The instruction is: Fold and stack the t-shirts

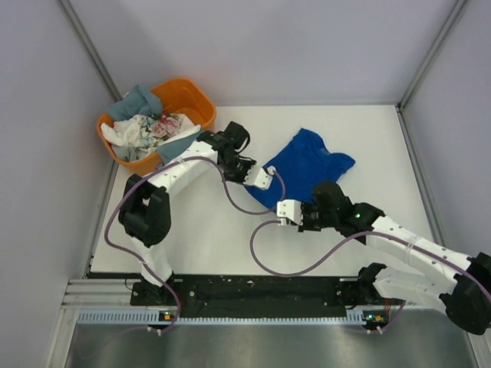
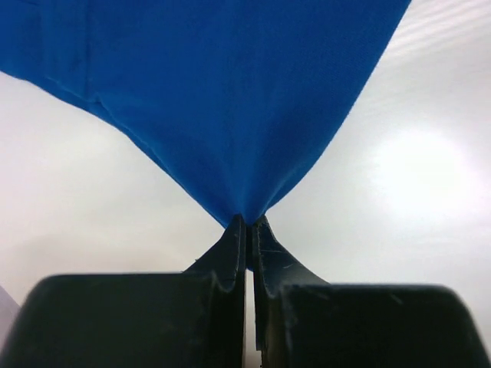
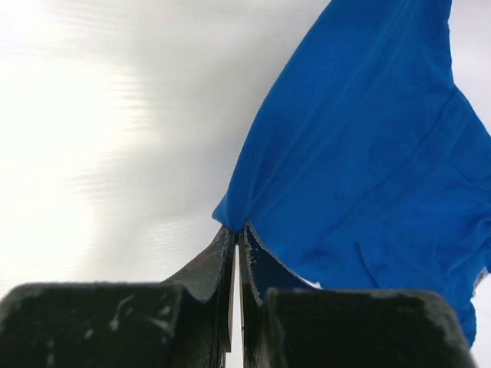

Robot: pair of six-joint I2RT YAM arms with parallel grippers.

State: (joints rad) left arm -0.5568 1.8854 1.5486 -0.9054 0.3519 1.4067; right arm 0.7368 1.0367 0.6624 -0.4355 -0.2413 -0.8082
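Royal blue t-shirt [image 1: 311, 162] lies rumpled at centre-right of the top view, on the white table [image 1: 215, 245]; the other shirts [image 1: 149, 129] sit heaped in the orange tub [image 1: 198, 101], upper left.

Left gripper [image 2: 247, 222] is pinched tight on a point of blue cloth, which fans upward from the jaws; right gripper [image 3: 236, 228] is likewise clamped on the shirt's edge, at the garment's lower-left side in the top view; both bites look thin, a mere tip of fabric.

Judgement: you are spreading the shirt out, folding not begun. Raise both hands together; draw them apart evenly until the edge between them goes taut; lay it flat; go slowly, since a jerk could pull the cloth free.
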